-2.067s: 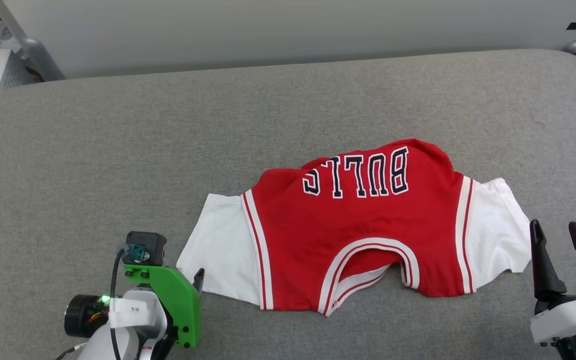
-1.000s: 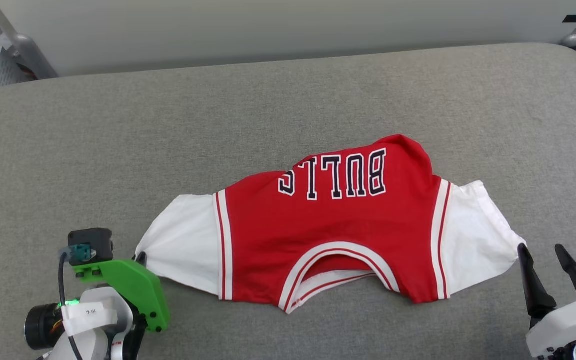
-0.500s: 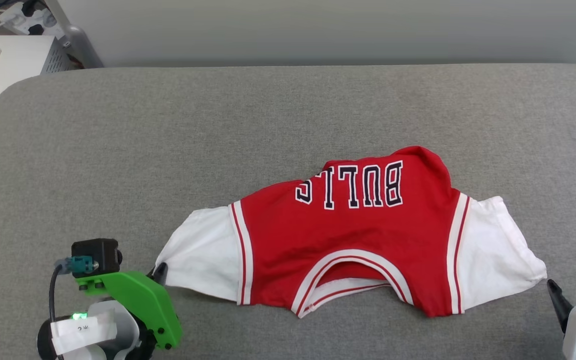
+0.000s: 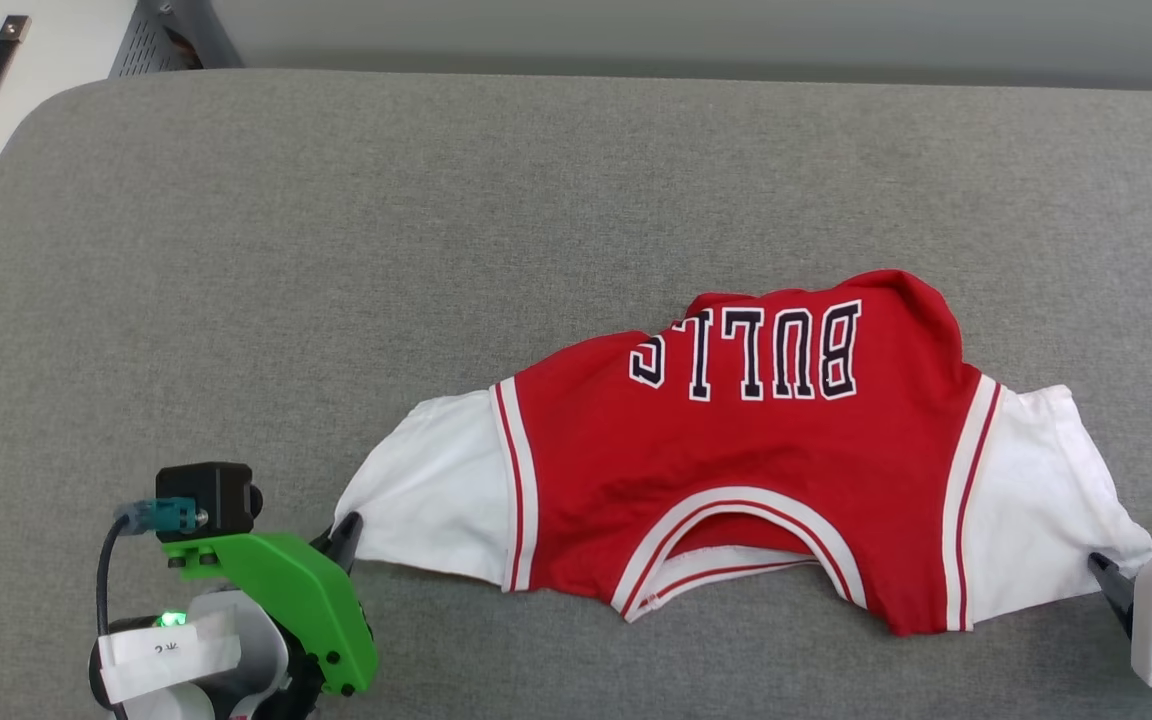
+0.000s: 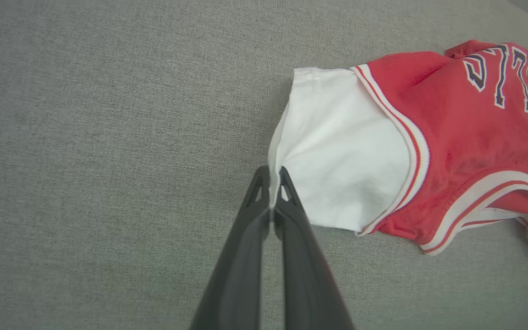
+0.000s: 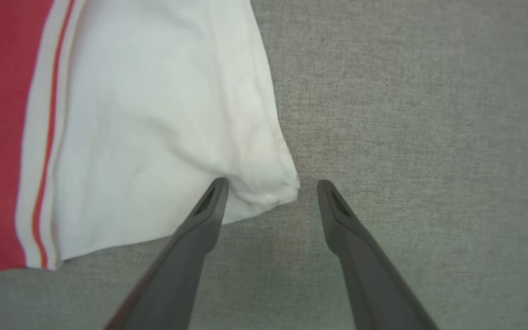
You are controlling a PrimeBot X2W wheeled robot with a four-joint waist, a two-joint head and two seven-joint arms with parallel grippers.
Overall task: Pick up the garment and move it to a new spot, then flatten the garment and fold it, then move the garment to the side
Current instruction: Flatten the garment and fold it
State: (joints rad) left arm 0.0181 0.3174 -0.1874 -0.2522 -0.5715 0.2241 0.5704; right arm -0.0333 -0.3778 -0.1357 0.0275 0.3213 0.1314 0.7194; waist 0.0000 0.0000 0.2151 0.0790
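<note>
Wrist cam: L tool nips garment.

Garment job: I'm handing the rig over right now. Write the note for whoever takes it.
Left gripper: shut on the edge of the garment at the white sleeve on the robot's left.
Right gripper: open, fingers either side of the other sleeve's corner, not closed on it.
Garment: lying bunched on the grey cushion, collar toward the robot.
Done: one sleeve gripped.
Left: close the right gripper, lift and move, flatten, fold, set aside.
</note>
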